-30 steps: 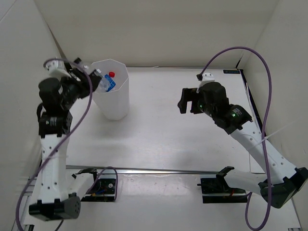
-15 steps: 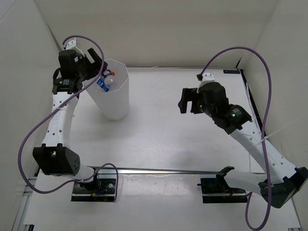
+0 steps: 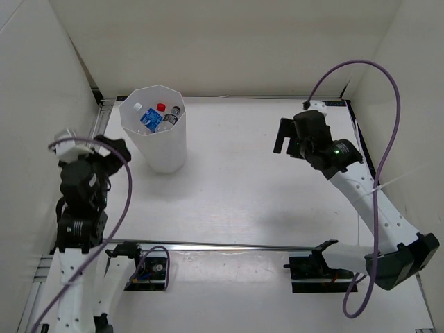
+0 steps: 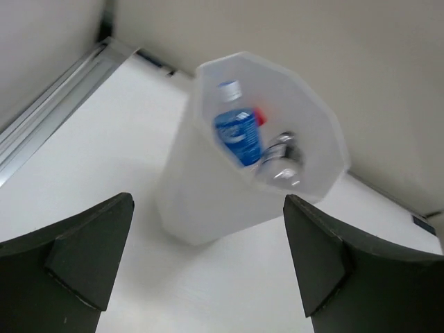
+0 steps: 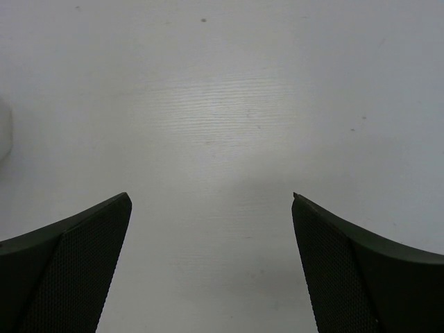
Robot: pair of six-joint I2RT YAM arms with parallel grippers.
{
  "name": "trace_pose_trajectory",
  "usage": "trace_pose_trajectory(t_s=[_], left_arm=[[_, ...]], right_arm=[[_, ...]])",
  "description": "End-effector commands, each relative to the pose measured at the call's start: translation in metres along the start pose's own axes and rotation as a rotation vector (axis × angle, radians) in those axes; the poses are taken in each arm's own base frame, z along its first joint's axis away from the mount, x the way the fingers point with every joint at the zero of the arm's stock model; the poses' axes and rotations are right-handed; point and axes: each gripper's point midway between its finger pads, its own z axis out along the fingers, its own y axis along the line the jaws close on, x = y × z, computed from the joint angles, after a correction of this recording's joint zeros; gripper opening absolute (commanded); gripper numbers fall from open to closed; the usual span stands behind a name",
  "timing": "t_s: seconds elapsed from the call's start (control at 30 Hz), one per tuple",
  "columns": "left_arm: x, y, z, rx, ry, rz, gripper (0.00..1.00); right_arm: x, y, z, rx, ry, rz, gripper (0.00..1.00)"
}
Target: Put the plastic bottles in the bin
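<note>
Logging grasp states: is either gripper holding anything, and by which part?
Nothing is held. The left gripper and right gripper are both open and empty; the plastic bottles lie in the bin.

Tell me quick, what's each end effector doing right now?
Left end effector: open, holding nothing.
Right end effector: open, holding nothing.

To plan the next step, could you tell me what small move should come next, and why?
Probably just park both arms: the bottles lie inside the bin, none shows on the table, and the left gripper and right gripper are open, empty.
</note>
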Motion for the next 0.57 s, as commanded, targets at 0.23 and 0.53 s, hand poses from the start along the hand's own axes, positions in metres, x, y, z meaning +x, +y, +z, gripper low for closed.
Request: trace_pose_trajectory(t_s=[0.23, 0.53], left_arm=[[0.076, 0.145, -0.07, -0.639, 0.073, 0.028, 1.0], [0.083, 0.171, -0.065, -0.771, 0.004, 0.073, 1.0]], right_arm=[[0.018, 0.01, 0.012, -0.132, 0.226, 0.15, 1.0], [0.012, -0.001, 0.015, -0.097, 0.296, 0.203, 1.0]])
